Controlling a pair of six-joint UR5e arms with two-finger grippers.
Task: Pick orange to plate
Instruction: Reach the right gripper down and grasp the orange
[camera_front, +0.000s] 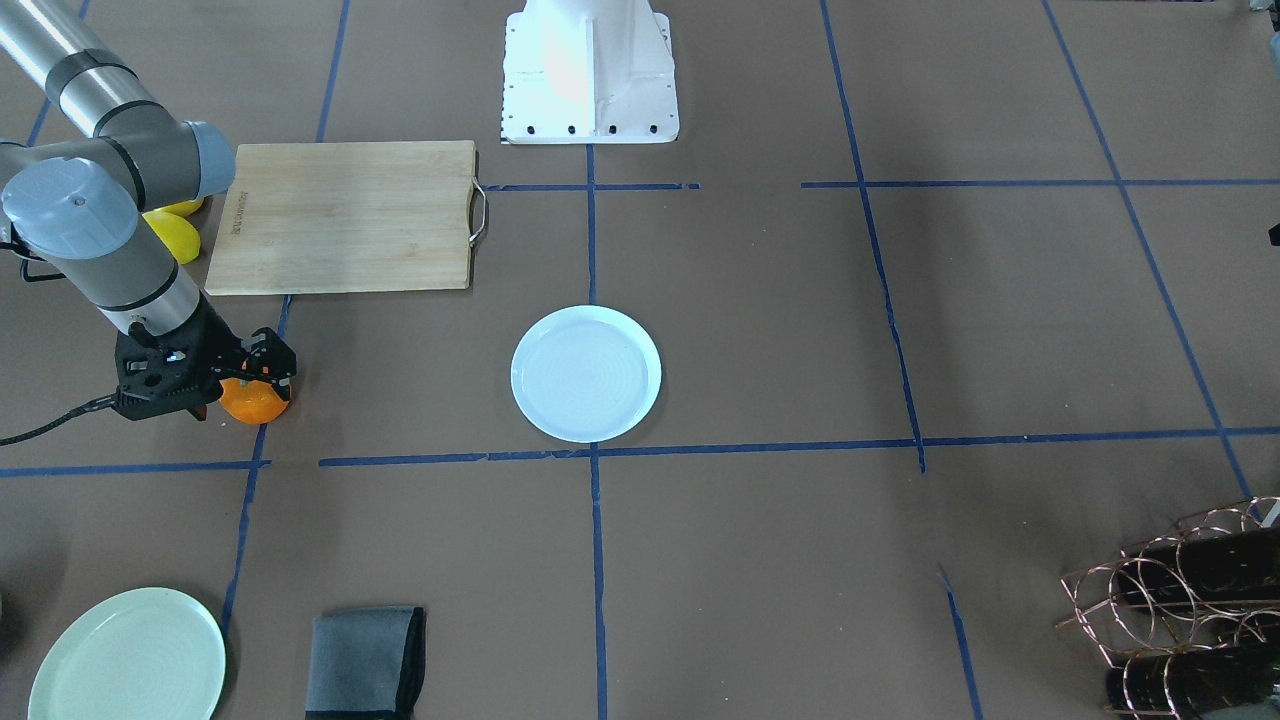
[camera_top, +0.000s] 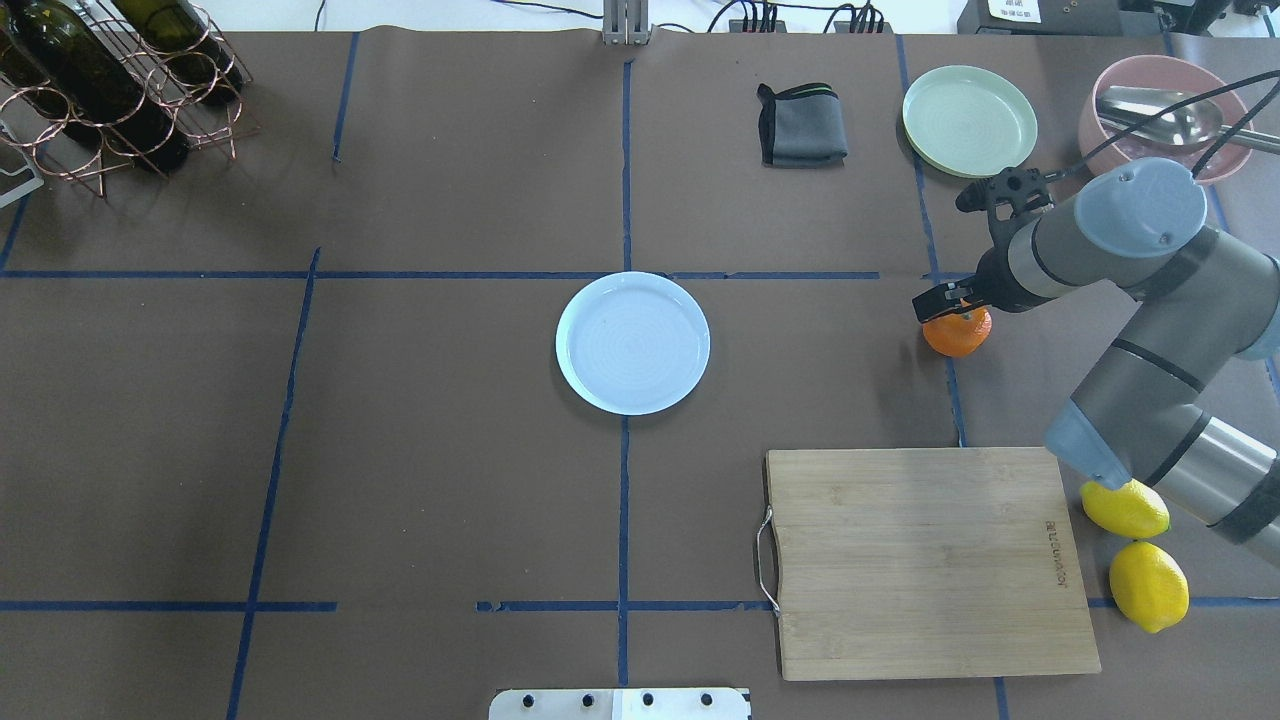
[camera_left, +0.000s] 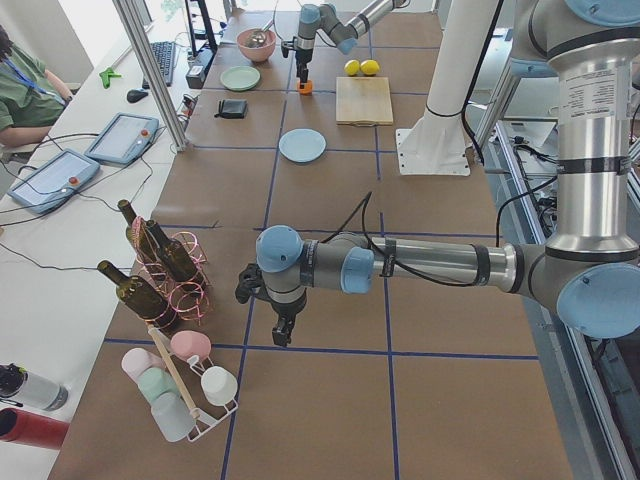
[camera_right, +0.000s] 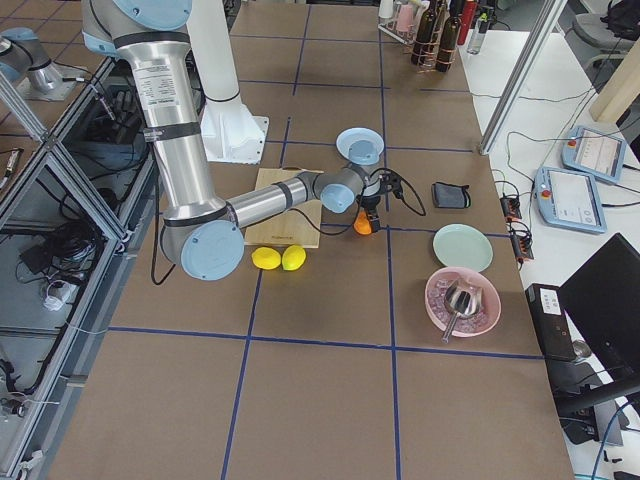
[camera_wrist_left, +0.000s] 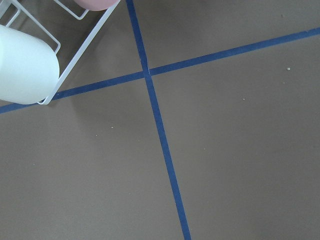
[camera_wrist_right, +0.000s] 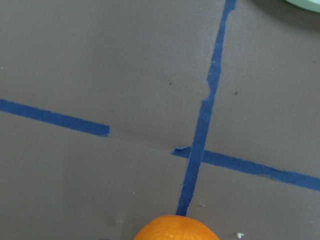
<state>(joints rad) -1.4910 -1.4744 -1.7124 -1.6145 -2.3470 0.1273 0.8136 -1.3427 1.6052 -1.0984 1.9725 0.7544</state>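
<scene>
The brown tabletop (camera_top: 400, 450) carries a wooden cutting board (camera_top: 920, 560) on the robot's right and, at its middle beside a blue tape line, the white plate (camera_top: 632, 342). The left hand (camera_left: 283, 332) hangs well above the tabletop near a cup rack (camera_left: 190, 390), and I cannot tell whether it is open or closed. The right hand (camera_top: 952, 305) is down over the orange (camera_top: 957, 335), grip unclear; the fruit lies on a tape line, well apart from the plate, between the board and a pale green plate (camera_top: 969, 120).
</scene>
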